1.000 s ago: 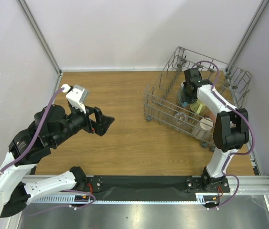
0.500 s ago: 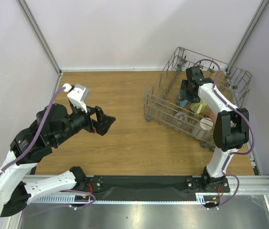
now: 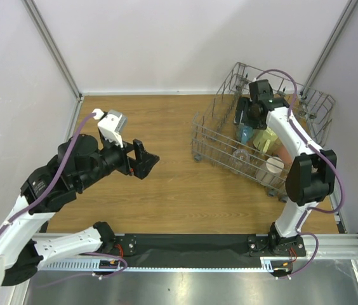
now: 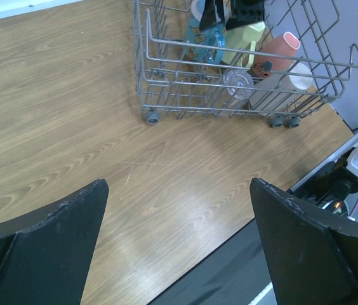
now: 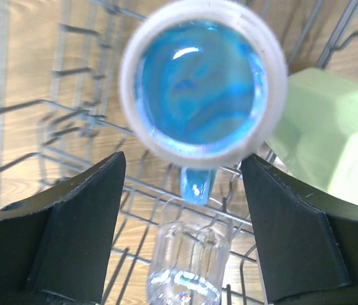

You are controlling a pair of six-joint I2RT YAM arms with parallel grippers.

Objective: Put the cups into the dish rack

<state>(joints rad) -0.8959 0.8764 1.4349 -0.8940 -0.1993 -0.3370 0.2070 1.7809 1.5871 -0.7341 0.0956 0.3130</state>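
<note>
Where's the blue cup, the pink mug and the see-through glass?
blue cup (image 5: 199, 82): right wrist view, on its shiny blue underside.
pink mug (image 4: 282, 46): left wrist view, on its outer side.
clear glass (image 5: 188, 254): right wrist view, on its side wall.

Blue tumbler, clear glass, yellow mug

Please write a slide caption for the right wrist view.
Open right end effector over a blue cup in the wire dish rack, beside a clear glass and pale yellow mug.
</note>
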